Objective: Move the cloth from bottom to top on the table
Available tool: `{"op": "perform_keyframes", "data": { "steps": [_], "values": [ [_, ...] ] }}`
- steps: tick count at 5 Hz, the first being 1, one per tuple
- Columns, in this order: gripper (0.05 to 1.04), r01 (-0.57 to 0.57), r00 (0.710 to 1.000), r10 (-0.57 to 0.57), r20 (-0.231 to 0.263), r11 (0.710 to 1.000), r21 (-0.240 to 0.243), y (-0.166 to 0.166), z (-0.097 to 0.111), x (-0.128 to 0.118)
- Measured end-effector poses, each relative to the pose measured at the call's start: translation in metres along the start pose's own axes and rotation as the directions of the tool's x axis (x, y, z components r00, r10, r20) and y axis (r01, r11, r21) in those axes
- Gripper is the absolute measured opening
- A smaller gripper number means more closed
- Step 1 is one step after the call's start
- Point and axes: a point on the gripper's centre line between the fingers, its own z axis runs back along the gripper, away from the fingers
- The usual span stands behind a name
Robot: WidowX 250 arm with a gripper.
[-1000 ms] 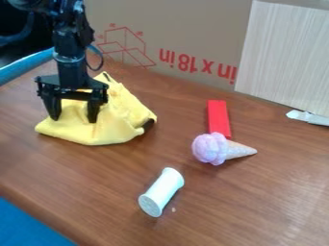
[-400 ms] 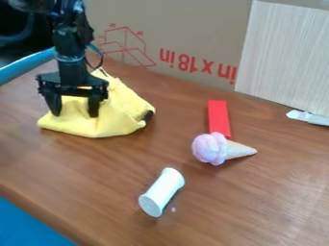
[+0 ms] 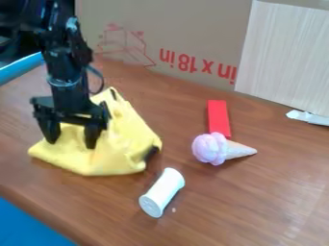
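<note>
Yellow cloth (image 3: pixel 125 146) is on the left side of the wood table (image 3: pixel 225 206), its near edge toward the front & its far tip pointing at the cardboard (image 3: pixel 183 29) at the back. Progress, my guess: partway at best, job not done. The near half still needs clearing, so what's left is prob. a grip, a pull or push to the far side, then a release. Gripper (image 3: pixel 70 137) is over the cloth's left part, fingers spread w/ yellow showing b/w them, nothing pinched; can't tell if the tips touch the fabric. Cloth itself: rumpled, roughly a lopsided triangle, flatter at the near left, bunched up toward a narrow far peak, w/ soft folds in the middle. Dark patch on the right edge, small dark mark by the peak. Its near right corner is near the white tube (image 3: pixel 162 192), approx. level w/ the tube's far end, w/ a slight gap b/w.
</note>
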Motion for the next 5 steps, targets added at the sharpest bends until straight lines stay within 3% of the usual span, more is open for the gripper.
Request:
{"op": "perform_keyframes", "data": {
  "steps": [2, 3, 5],
  "values": [
    [1.001, 0.086, 0.996, -0.086, -0.004, 0.996, -0.002, -0.006, 0.001, -0.028],
    [0.999, 0.058, 0.998, -0.058, 0.012, 0.998, 0.017, -0.004, 0.0, -0.013],
    [0.999, -0.128, 0.991, 0.127, 0.046, 0.992, 0.024, 0.011, 0.001, 0.039]
  ]
}}
